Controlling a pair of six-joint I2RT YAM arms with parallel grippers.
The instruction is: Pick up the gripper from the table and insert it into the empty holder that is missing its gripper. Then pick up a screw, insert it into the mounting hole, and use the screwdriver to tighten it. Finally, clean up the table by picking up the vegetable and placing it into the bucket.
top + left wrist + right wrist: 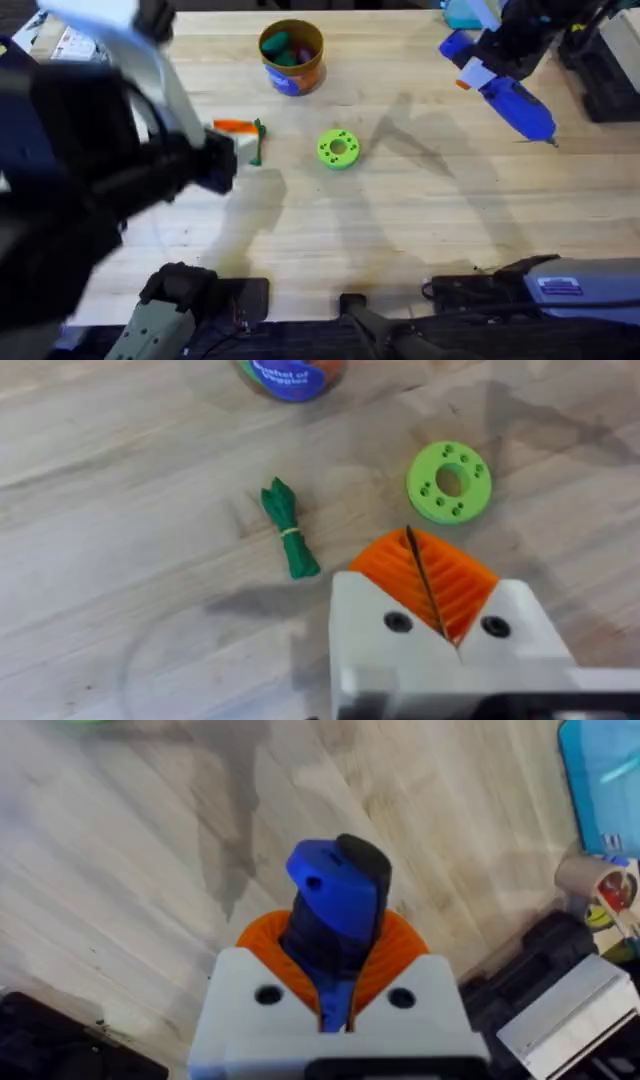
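On the far right of the desk (400, 230), the screwdriver (515, 103) is being held off the wood by the right end effector (478, 72), whose orange pads (400, 945) are pressing against both sides of the blue handle, metal tip pointing toward the desk's right edge. Toward the middle left, the vegetable (289, 527), a dark green bundle with a yellow band, is lying flat on the wood just beside the left end effector (428, 585), whose orange pads are meeting with nothing between them. A lime-green disc (338, 147) is sitting near it, and the bucket (291, 57) is standing farther back, colored pieces showing inside.
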